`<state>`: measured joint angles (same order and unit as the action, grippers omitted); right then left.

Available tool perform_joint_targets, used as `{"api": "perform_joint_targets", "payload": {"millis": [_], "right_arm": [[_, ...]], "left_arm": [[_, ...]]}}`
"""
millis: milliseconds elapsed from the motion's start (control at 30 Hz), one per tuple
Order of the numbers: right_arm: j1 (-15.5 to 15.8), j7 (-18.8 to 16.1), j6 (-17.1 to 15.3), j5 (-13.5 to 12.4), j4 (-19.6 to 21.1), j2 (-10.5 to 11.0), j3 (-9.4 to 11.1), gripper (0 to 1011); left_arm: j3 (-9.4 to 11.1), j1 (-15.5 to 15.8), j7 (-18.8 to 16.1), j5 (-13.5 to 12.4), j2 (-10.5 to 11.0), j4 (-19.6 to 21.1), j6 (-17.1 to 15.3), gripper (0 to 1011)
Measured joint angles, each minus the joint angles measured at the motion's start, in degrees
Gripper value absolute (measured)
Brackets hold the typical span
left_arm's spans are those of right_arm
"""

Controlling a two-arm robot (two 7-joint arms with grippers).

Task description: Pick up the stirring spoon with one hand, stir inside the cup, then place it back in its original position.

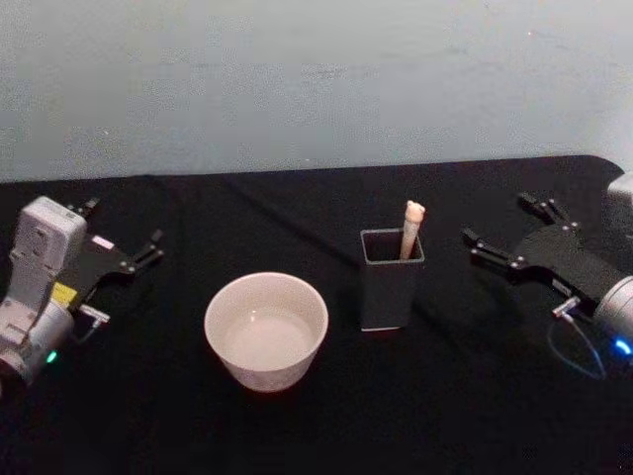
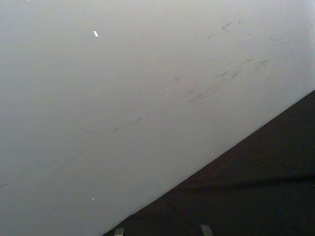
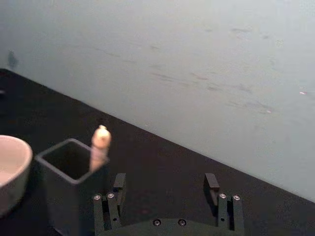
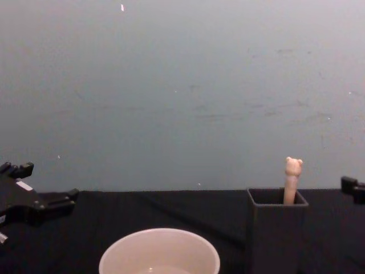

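Black table [image 1: 475, 406], stirring spoon [image 1: 411, 226] in holder [image 1: 388, 295], cup [image 1: 259, 374]

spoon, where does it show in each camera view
Head view: spoon stands in the holder, right of centre.
Left wrist view: faces wall and table.
Right wrist view: spoon rises from the holder, ahead of the right gripper.
Chest view: spoon above the holder, lower right.
Shared landmark: the holder.

The left gripper [image 1: 125, 224] sits at nine o'clock, jaws apart, pointing toward two. The right gripper [image 1: 495, 218], at three o'clock and equally spread, points toward ten.
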<state>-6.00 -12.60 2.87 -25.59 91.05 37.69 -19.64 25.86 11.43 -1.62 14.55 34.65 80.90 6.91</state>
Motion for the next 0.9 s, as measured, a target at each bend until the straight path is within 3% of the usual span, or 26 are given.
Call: {"api": "perform_joint_targets", "payload": {"millis": [500,900], "right_arm": [[-3.3,-6.1,-5.3,-2.2,0.2,-3.7,-0.7,1000],[-6.1,-9.0,-9.7,-2.4,-1.8,-6.6,-1.3,1000]], "left_arm": [[0.0,0.0,0.0,0.0,0.0,0.0,0.0,1001],[0.0,0.0,0.0,0.0,0.0,0.0,0.0,1001]]}}
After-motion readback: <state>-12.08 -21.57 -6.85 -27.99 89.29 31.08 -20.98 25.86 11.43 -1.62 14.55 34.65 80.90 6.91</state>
